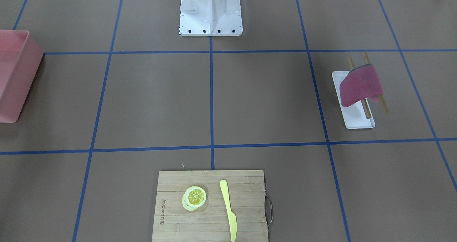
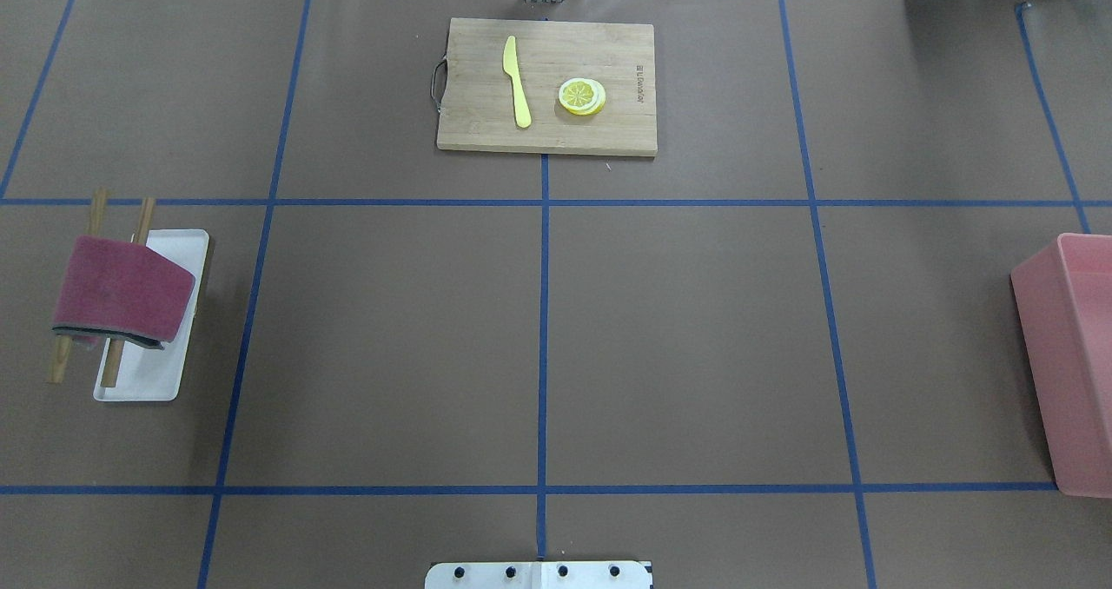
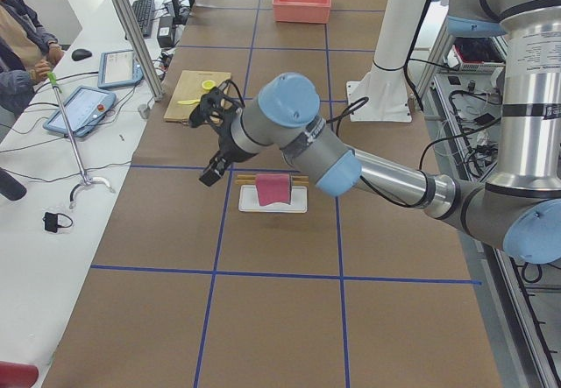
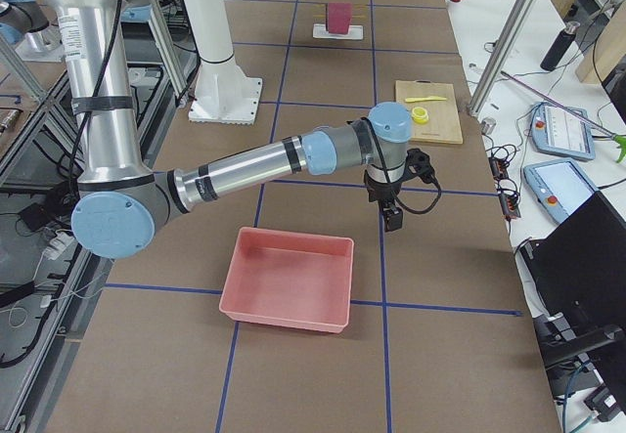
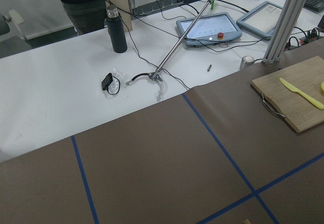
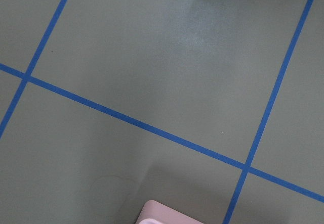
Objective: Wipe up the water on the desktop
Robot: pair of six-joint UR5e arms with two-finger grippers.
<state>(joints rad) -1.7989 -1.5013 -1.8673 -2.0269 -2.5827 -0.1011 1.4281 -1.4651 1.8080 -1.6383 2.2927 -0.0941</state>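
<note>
Wide and matte brown, the tabletop (image 2: 678, 337) is crossed by blue tape lines into large rectangles. The left gripper (image 3: 209, 176) is raised over it and wide open; the same holds for the right gripper (image 4: 392, 220). A maroon cloth (image 2: 122, 289) is draped over two wooden sticks (image 2: 59, 365) by a white rectangular tray (image 2: 161, 372). A pink plastic bin (image 4: 289, 279) is set at the opposite end. A yellow plastic knife (image 2: 518, 81) and lemon slices (image 2: 581, 96) are laid on a bamboo cutting board (image 2: 486, 129).

Blue tape lines (image 6: 136, 122) cross the desktop (image 6: 152, 47), with a pink bin corner (image 6: 163, 217) at the bottom edge.
</note>
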